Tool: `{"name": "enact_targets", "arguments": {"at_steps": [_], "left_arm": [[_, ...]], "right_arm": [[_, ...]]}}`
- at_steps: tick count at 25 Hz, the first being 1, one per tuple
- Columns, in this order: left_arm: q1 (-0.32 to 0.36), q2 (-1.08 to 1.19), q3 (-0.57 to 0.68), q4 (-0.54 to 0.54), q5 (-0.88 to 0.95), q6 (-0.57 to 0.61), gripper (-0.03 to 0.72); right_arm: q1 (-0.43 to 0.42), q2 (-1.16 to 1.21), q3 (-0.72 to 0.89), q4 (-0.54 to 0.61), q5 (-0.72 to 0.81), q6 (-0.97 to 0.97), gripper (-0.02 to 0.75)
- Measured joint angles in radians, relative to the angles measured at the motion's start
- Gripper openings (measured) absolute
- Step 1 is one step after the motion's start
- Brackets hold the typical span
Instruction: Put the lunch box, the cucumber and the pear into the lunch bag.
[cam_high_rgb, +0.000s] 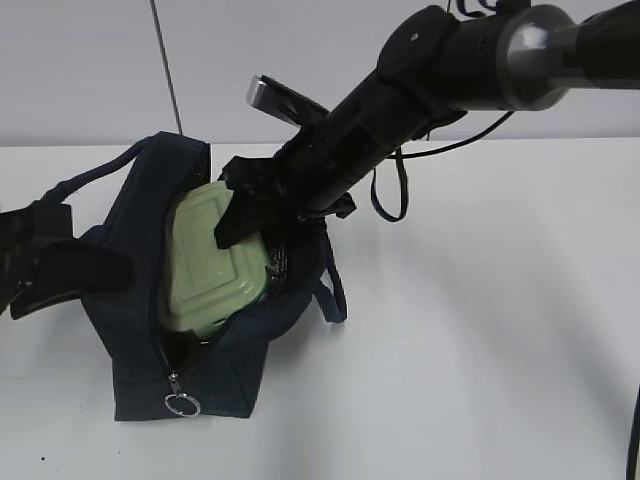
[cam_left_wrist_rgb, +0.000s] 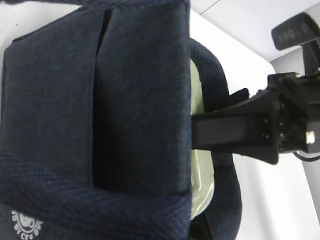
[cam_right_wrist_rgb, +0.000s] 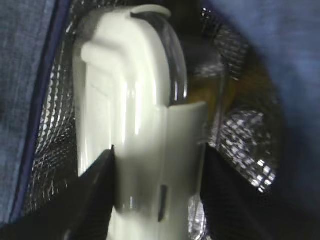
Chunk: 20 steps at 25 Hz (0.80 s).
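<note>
The navy lunch bag (cam_high_rgb: 140, 330) lies open on the white table, and its fabric fills the left wrist view (cam_left_wrist_rgb: 75, 100). The sage-green lunch box (cam_high_rgb: 205, 270) stands on edge in the bag's mouth. My right gripper (cam_high_rgb: 245, 215) is shut on the lunch box (cam_right_wrist_rgb: 135, 100), one finger on each side (cam_right_wrist_rgb: 158, 149), between the foil lining (cam_right_wrist_rgb: 240, 150). A yellow-orange patch (cam_right_wrist_rgb: 245, 85) behind the box may be the pear. The cucumber is not seen. My left gripper (cam_high_rgb: 100, 270) is at the bag's left wall and seems to pinch it; its fingers are hidden in the left wrist view.
The zipper's metal ring pull (cam_high_rgb: 182, 405) hangs at the bag's near end. One strap handle (cam_high_rgb: 390, 195) loops out under the right arm (cam_left_wrist_rgb: 235, 132). White table (cam_high_rgb: 480, 330) stretches to the right of the bag.
</note>
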Motion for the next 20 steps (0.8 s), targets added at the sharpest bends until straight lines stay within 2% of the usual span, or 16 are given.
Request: {"name": "enact_targets", "arguments": {"at_steps": [6,11,14,20], "left_arm": [[0.000,0.000,0.000,0.002,-0.005,0.000,-0.019],[0.000,0.001,0.000,0.002,0.001,0.000,-0.019],[0.000,0.001,0.000,0.002,0.001,0.000,-0.019],[0.000,0.001,0.000,0.002,0.002,0.000,-0.019]], "right_arm": [[0.022,0.005,-0.034,0.097,-0.023,-0.039,0.496],[0.005,0.005,-0.107,0.088,0.031,-0.041,0.510],[-0.004,0.005,-0.188,0.030,0.095,-0.033,0.511],[-0.007,0.005,-0.385,-0.238,0.263,0.135,0.511]]}}
